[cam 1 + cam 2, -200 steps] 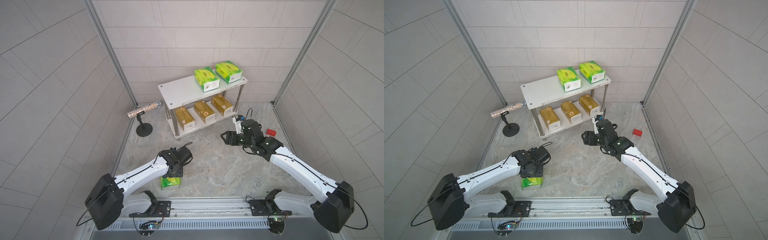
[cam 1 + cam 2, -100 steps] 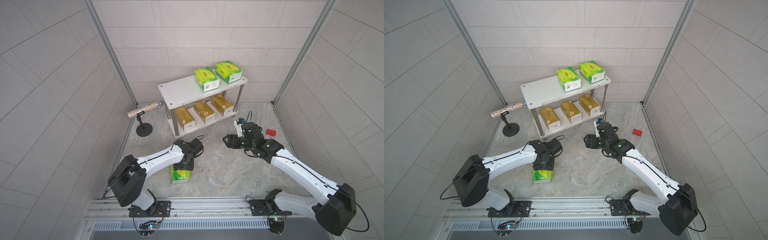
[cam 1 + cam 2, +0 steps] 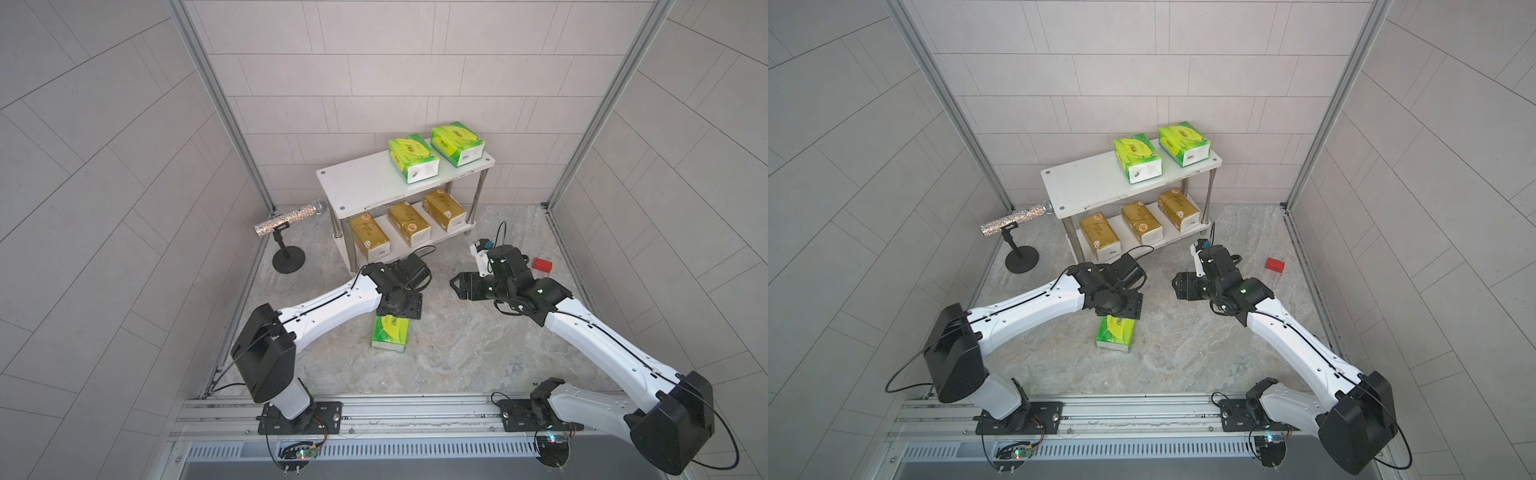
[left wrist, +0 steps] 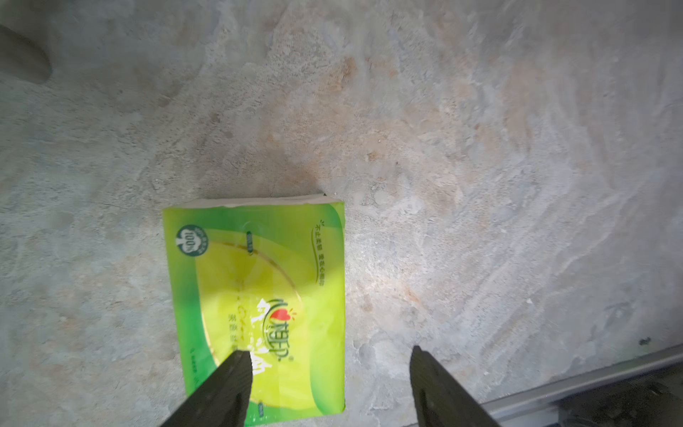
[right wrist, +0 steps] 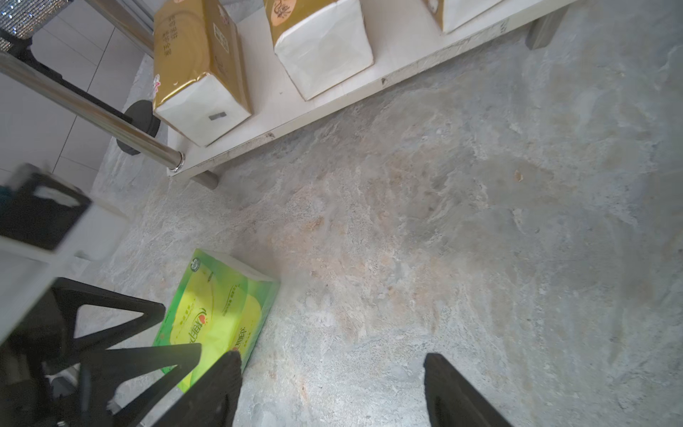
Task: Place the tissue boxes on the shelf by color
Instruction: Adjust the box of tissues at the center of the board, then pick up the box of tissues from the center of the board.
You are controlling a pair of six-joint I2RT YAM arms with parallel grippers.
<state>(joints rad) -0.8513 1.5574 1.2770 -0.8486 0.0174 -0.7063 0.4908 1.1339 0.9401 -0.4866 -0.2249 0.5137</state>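
The lone tissue box (image 3: 390, 332) is bright green with a yellow leaf design, like the top-tier boxes (image 3: 413, 157) (image 3: 457, 143) on the white, chrome-legged shelf (image 3: 361, 187). The lower boxes (image 3: 369, 235) (image 3: 408, 222) (image 3: 444, 209) are gold with white ends. The desk (image 3: 478, 353) is mottled grey-tan; the block (image 3: 542, 264) red.

Two high top views facing the shelf (image 3: 361, 187); wrist views close, sharing green pack (image 4: 258, 281)
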